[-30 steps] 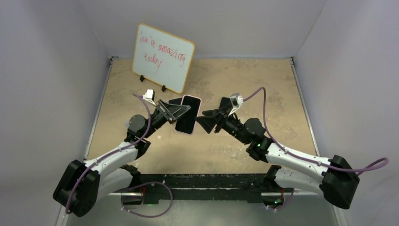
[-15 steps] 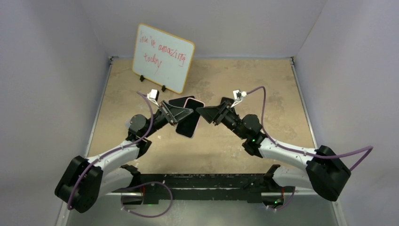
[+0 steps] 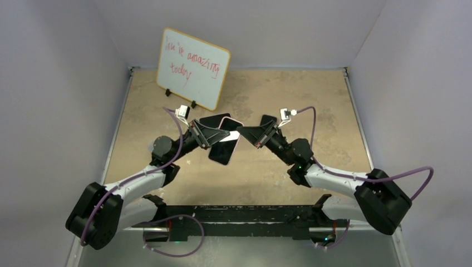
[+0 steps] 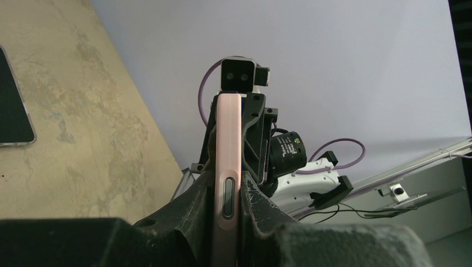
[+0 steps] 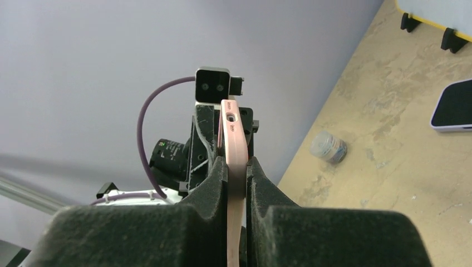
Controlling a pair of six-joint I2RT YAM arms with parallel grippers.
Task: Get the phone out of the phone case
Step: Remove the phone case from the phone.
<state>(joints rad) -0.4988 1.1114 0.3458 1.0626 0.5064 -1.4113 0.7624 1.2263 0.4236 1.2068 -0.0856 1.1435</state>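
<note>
A phone (image 3: 224,151) with a dark screen sits in a pink phone case (image 3: 233,121) and is held in the air above the middle of the table. My left gripper (image 3: 219,134) is shut on the case from the left. In the left wrist view its fingers press both faces of the pink case (image 4: 227,144) beside a side button. My right gripper (image 3: 241,132) comes from the right and is shut on the case's upper right edge. Seen by the right wrist camera, the pink case (image 5: 234,139) rim stands edge-on between the pads of my right gripper (image 5: 237,167).
A second dark phone (image 3: 214,119) lies flat on the table behind the held one; it also shows as phone (image 4: 11,105) and phone (image 5: 453,104). A whiteboard (image 3: 192,68) with red writing stands at the back left. A small clear jar (image 5: 328,147) lies near the wall.
My right gripper closed on the case's edge. The left arm tilted the phone slightly and kept its grip.
</note>
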